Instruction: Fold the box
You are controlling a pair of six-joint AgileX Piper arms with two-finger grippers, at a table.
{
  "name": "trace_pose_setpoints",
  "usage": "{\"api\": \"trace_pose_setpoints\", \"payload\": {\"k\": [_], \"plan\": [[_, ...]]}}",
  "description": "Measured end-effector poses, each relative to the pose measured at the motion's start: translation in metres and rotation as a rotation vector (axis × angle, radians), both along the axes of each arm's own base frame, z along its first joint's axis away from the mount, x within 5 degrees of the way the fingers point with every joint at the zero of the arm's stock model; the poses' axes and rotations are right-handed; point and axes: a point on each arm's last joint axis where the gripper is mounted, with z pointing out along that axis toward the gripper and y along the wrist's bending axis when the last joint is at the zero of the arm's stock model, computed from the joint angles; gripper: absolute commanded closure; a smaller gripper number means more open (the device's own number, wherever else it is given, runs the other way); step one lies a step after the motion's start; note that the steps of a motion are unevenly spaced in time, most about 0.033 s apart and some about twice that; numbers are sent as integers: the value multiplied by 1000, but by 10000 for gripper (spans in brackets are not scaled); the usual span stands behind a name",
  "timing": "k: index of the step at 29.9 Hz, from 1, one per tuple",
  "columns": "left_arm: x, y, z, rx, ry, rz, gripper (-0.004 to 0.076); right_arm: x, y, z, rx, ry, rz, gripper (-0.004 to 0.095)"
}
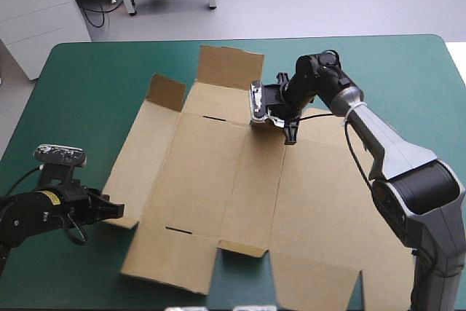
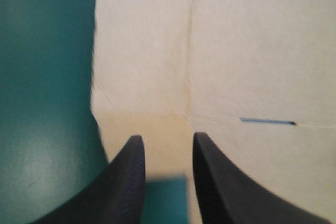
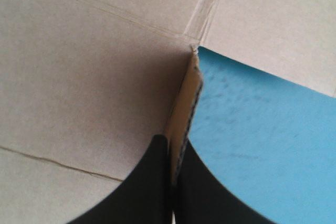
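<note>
One cut brown cardboard box (image 1: 218, 180) lies spread mid teal-green desk (image 1: 87, 92). Right hand (image 1: 290, 132) angled down at its far side, clamped on an upright flap (image 3: 184, 103). Left hand (image 1: 116, 210) raised, angled down, at the box's left edge, fingers (image 2: 131, 171) apart.

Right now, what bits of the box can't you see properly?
High view: right edge of the box, behind the right arm.
Left wrist view: whether the left gripper touches the box; that edge is blurred.
Right wrist view: how deep the box sits in the right gripper; its fingers hide it.
</note>
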Motion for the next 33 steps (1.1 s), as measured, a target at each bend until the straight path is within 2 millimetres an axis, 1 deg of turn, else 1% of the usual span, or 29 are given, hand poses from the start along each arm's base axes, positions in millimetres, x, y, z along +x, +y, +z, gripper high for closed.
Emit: {"api": "trace_pose_setpoints", "payload": {"k": [4,7,9,13,16,21,23,25,26,28,30,33], "plan": [[0,2,14,24,-46,5,505,5,14,5,55,-136,93,931],[0,5,23,45,-82,10,505,6,18,7,85,-164,128,931],[0,6,26,58,-92,13,505,3,17,6,84,-135,130,931],[-1,7,26,72,-81,14,505,-8,12,-1,33,35,95,931],[-1,7,26,73,-75,14,505,-15,9,-4,3,123,70,931],[-2,7,25,74,-68,13,505,-16,8,-4,5,158,22,916],[-2,7,25,75,-66,12,505,-16,8,-4,11,167,-11,849],[-2,7,25,77,-62,12,503,-15,8,-4,24,177,-54,735],[-2,7,25,78,-61,12,496,-15,8,-4,27,180,-66,651],[-2,7,25,79,-61,12,463,-14,9,-4,44,172,-93,529],[-1,7,25,81,-58,12,405,-11,10,-3,69,151,-135,434],[2,7,23,85,-45,12,321,-3,10,0,117,108,-231,388]]}}
